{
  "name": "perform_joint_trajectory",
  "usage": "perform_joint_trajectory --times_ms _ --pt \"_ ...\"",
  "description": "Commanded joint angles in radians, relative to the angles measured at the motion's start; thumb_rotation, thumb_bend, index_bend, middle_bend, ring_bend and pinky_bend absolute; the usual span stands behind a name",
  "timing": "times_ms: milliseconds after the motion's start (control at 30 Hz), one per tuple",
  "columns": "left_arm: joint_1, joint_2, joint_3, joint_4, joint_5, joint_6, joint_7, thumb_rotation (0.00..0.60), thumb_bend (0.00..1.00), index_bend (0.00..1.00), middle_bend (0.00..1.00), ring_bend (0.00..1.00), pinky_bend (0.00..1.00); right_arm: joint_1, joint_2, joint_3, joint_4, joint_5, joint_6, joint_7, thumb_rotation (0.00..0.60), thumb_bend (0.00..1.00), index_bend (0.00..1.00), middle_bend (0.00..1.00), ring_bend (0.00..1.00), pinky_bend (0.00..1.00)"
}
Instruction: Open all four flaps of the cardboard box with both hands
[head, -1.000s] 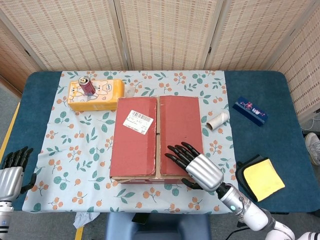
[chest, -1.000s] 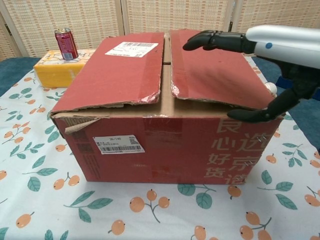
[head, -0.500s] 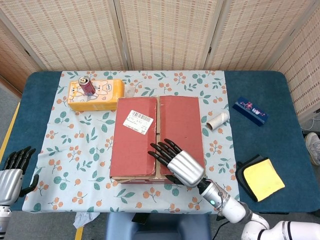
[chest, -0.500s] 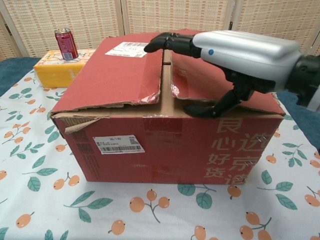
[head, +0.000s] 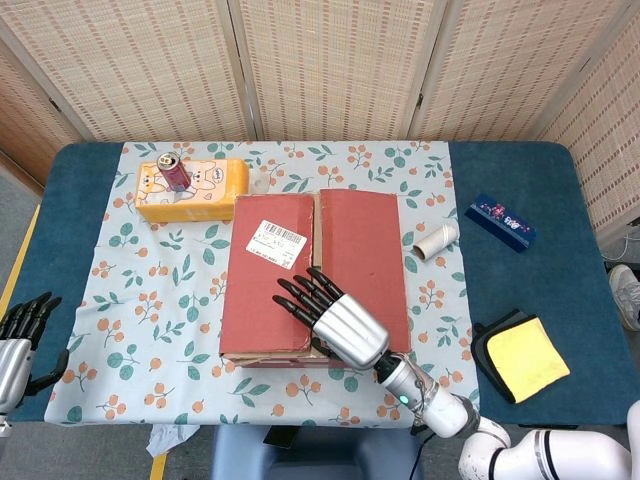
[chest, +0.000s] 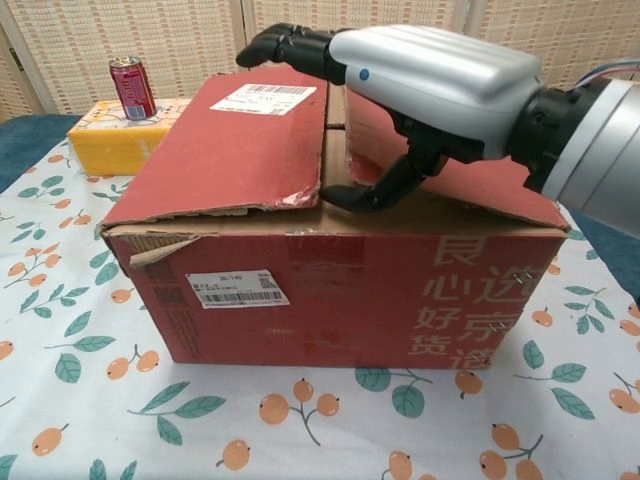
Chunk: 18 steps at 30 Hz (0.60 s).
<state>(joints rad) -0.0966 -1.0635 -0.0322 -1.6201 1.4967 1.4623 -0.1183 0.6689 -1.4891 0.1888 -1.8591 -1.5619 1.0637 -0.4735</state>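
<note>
The cardboard box (head: 312, 272) sits mid-tabletop on a floral cloth (head: 150, 290), its two red top flaps lying flat. The right hand (head: 330, 318) hovers over the box's near edge at the centre seam, fingers spread, holding nothing. The left hand (head: 18, 340) waits at the tabletop's left edge, fingers apart. A yellow package (head: 192, 190) with a can (head: 175, 172) on it lies behind-left.

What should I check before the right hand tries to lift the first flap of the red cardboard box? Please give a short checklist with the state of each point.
1. Top flaps of the cardboard box lie flat, none opened: ok.
2. Right hand over the centre seam, fingers apart, holding nothing: ok.
3. Thumb under a flap edge: cannot tell.
4. Left hand near the box: not ok, at the table's left edge.
5. Red can and paper roll clear of the box: ok.
</note>
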Motion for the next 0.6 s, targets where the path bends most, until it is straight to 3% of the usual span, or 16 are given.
perform_joint_trajectory --times_ms 33,300,600 --pt "0.001 -0.002 0.001 0.005 0.007 0.004 -0.010 0.600 0.52 0.12 0.05 0.08 0.02 -0.001 0.007 -0.001 -0.007 -0.010 0.017 -0.002 0.600 0.38 0.00 0.00 0.00 0.00" --pt "0.002 -0.005 0.004 0.003 0.006 0.001 0.001 0.600 0.52 0.11 0.03 0.08 0.02 -0.061 0.074 -0.019 -0.037 -0.092 0.151 -0.026 0.600 0.37 0.00 0.00 0.00 0.00" --pt "0.003 -0.011 0.015 -0.004 0.039 0.014 0.046 0.600 0.52 0.11 0.03 0.08 0.02 -0.256 0.223 -0.100 -0.145 -0.260 0.434 -0.103 0.600 0.37 0.00 0.00 0.00 0.00"
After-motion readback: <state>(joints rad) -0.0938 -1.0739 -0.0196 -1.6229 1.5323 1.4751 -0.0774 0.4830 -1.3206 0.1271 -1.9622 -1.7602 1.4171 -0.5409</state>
